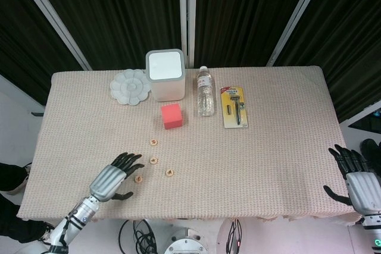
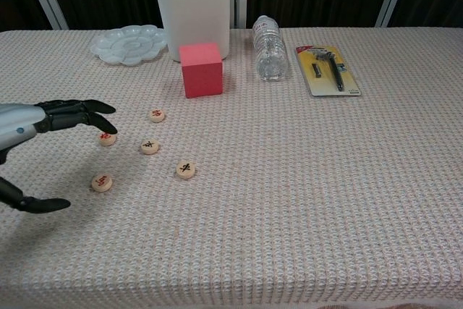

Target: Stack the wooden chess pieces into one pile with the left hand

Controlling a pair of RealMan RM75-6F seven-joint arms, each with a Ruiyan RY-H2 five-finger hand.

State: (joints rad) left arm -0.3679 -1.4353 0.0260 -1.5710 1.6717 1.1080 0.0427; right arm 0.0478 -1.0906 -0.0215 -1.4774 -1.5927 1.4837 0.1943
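Several round wooden chess pieces lie flat and apart on the woven tablecloth, left of centre. The farthest piece (image 1: 153, 142) (image 2: 157, 115) sits alone toward the back. Others lie at the middle (image 2: 149, 146), the right (image 2: 186, 170) and the front (image 2: 102, 182). My left hand (image 1: 111, 181) (image 2: 51, 117) hovers over the left of the group, fingers spread, holding nothing. Its fingertips (image 2: 103, 127) reach over the leftmost piece (image 2: 107, 139); its thumb stretches below the front piece. My right hand (image 1: 356, 179) hangs with fingers apart off the table's front right corner.
At the back stand a white bin (image 1: 165, 74), a white paint palette (image 1: 130, 86), a lying water bottle (image 1: 205, 91) and a razor pack (image 1: 233, 106). A red cube (image 1: 171, 116) sits just behind the pieces.
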